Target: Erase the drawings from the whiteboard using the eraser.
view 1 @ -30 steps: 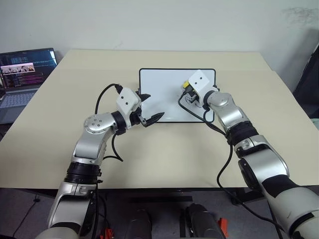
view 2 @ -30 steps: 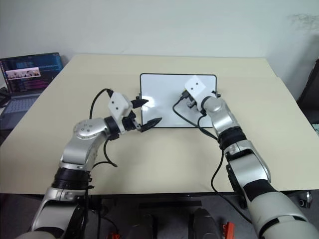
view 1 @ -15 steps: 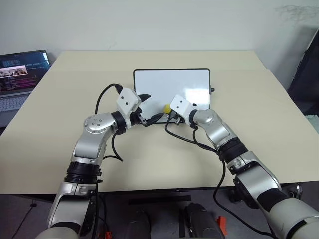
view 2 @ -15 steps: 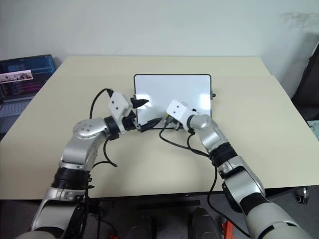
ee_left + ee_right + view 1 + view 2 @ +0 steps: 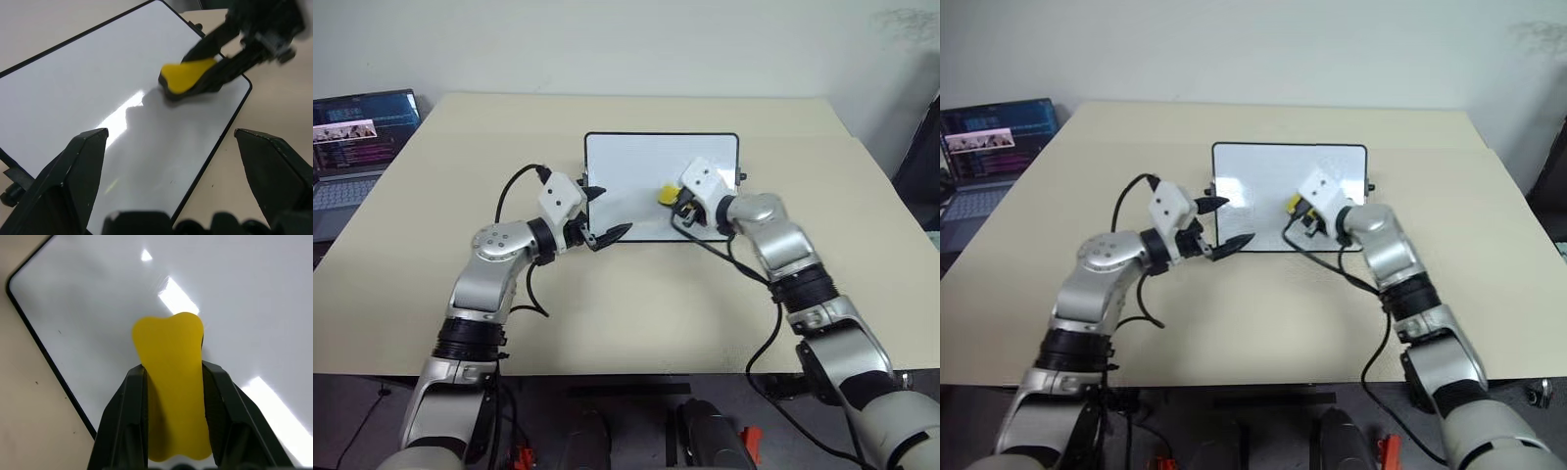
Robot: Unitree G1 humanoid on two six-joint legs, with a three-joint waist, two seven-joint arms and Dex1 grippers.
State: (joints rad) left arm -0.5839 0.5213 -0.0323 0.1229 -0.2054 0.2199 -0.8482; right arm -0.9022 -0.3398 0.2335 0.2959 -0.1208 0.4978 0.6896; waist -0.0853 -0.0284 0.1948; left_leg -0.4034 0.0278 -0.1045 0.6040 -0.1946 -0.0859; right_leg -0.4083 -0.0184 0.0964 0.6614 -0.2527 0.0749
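Whiteboard [image 5: 636,171]: lying mid-tabletop [image 5: 636,304], showing no visible drawings; erasing is looking done or nearly so. Eraser [image 5: 668,195]: sitting over the board's right half, right claw [image 5: 172,382] clamping it. Left claw [image 5: 607,213]: gaping empty at the board's near-left edge.

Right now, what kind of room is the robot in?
Probably an office or lab. There's a big beige table by a plain wall, an open laptop beside the table, and a small whiteboard lying on it.
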